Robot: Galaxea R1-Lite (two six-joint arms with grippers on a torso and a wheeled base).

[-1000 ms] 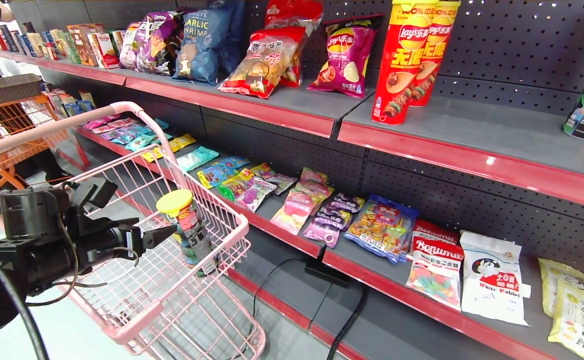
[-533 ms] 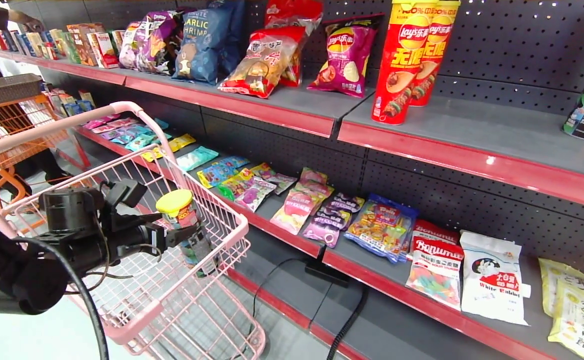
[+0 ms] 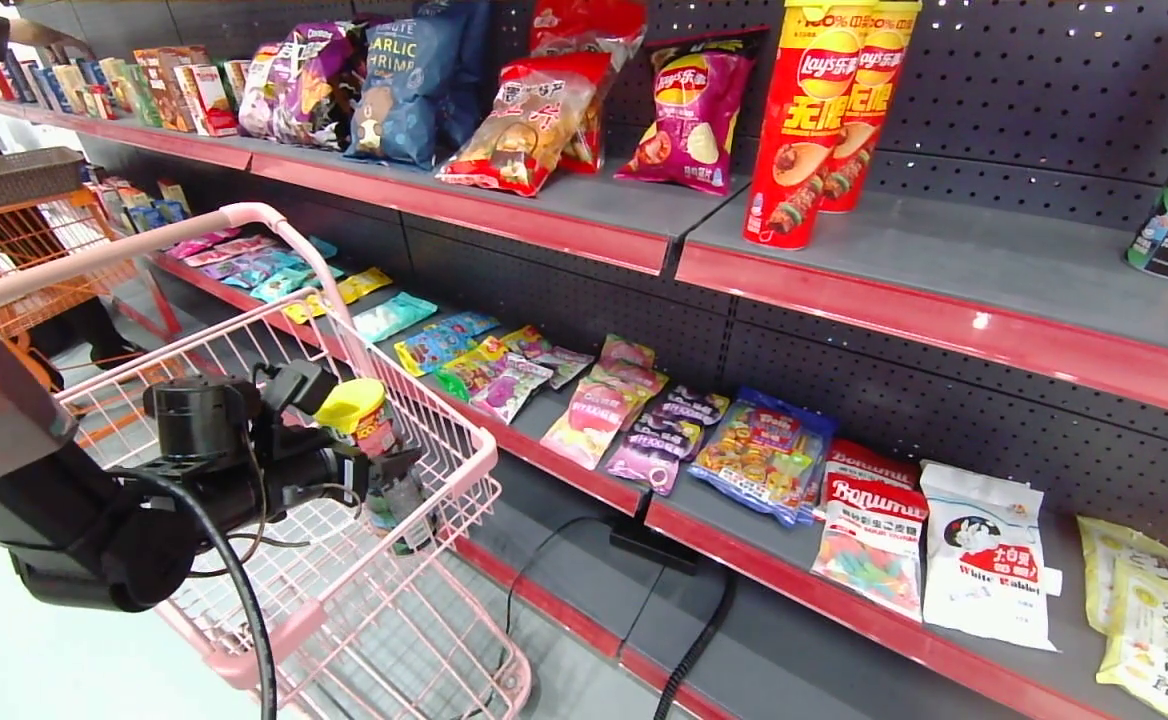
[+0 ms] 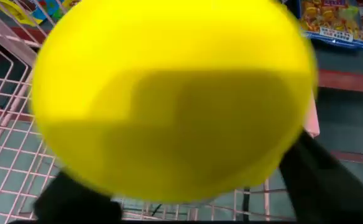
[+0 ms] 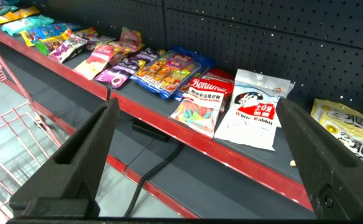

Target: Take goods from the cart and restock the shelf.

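Observation:
A tall can with a yellow lid stands upright in the pink wire cart, against its far wall. My left gripper is open at the top of the can, one finger behind the lid and one in front. In the left wrist view the yellow lid sits very close between the two dark fingers. My right gripper is open and holds nothing, hanging in front of the lower shelf with its candy bags.
The upper shelf holds chip bags and two red tubes, with bare grey board to the tubes' right. Candy bags line the lower shelf. An orange cart stands behind the pink one. A black cable lies on the bottom board.
My left gripper has moved forward into the cart to the can, and its fingers now straddle the yellow lid. The can and the shelf goods have stayed put.

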